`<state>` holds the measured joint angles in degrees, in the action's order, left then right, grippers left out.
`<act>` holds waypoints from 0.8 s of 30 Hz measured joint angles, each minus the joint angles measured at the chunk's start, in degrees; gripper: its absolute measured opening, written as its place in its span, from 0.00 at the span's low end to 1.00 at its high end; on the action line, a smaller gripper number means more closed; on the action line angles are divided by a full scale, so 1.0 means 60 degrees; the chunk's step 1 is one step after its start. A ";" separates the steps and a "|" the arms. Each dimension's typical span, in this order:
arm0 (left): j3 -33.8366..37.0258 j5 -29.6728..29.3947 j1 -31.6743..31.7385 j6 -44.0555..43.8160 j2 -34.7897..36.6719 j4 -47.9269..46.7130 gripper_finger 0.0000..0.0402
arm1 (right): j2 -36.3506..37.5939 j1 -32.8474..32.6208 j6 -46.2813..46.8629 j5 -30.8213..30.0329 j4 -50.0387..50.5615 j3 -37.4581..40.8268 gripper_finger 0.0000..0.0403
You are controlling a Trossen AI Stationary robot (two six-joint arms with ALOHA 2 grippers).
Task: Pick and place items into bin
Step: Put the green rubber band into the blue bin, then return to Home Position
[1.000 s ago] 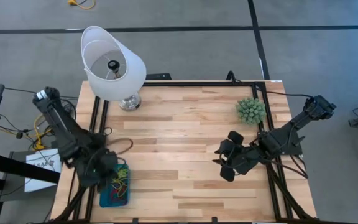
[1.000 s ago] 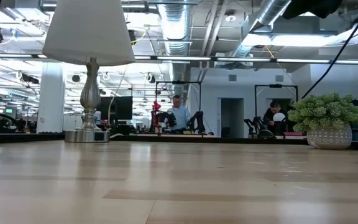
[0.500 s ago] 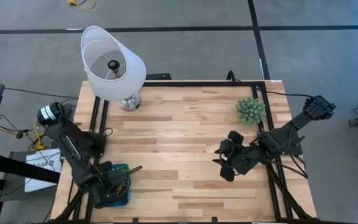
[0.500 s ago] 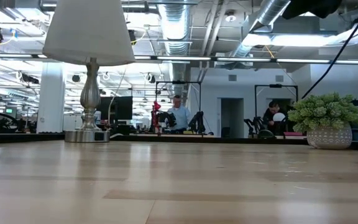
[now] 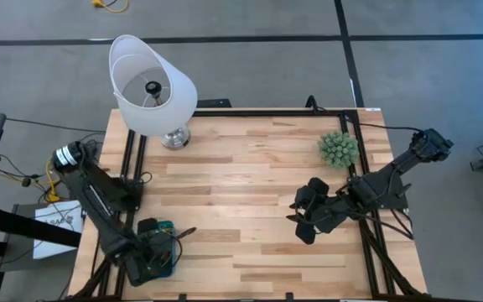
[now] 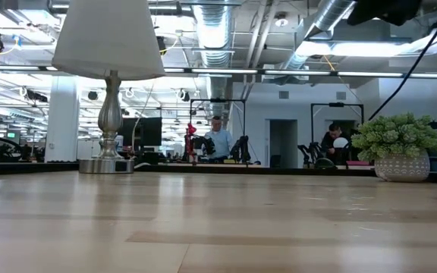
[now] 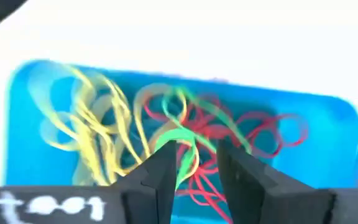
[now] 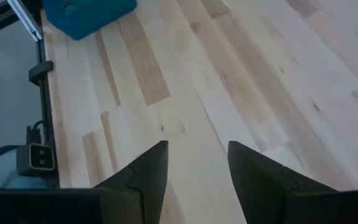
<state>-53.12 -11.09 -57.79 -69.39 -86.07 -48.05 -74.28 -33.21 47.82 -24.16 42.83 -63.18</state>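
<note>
The bin [image 7: 328, 124] is a teal-blue tray at the table's near left corner. It holds several loose rubber-band items: yellow [image 7: 92, 124], red [image 7: 253, 130] and green [image 7: 176, 140]. In the high view only a strip of the bin [image 5: 166, 226] shows from under my left gripper [image 5: 153, 256]. That gripper [image 7: 197, 165] hangs over the bin, pointing down, its fingers apart, and the green loop shows at their tips. My right gripper [image 5: 300, 220] hovers open over bare wood at the table's right-centre [image 8: 197, 165], with nothing between its fingers. My left gripper stands with its fingertips [image 7: 166, 162] just over the green loop [image 7: 180, 144] in the bin. I cannot tell whether a finger touches the loop. The loop lies among the other bands in the tray.
A lamp with a white shade [image 5: 152, 84] stands at the far left. A spiky green plant [image 5: 339, 148] sits at the far right. Bare wood lies between them [image 5: 241, 193]. The low view shows the lamp [image 6: 111, 114], the plant [image 6: 400, 148] and people in the room behind.
My left gripper has moved from beside the bin's far left toward the table's near edge and now covers most of the bin. The right arm has kept still.
</note>
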 joint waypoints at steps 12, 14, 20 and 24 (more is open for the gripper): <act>-0.2056 -0.1934 -0.0425 -0.0713 0.1687 -0.2531 0.26 | 0.0618 -0.0014 -0.0802 0.0021 0.0011 -0.0011 0.40; -0.2054 -0.1306 -0.0425 -0.0927 0.1681 -0.2669 0.26 | 0.0692 -0.0082 -0.0821 0.0049 0.0017 -0.0011 0.40; -0.2660 -0.3095 -0.0772 0.0245 0.2021 -0.3918 0.26 | 0.1440 -0.0402 -0.1961 0.0090 -0.0255 -0.0011 0.39; -0.3910 -0.5559 -0.1024 0.0338 0.2731 -0.6233 0.26 | 0.2850 -0.0581 -0.2775 0.0524 -0.0480 -0.0115 0.39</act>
<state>-76.59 -44.44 -63.94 -67.36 -69.68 -85.45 -57.18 -36.70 31.17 -21.02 39.95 -63.87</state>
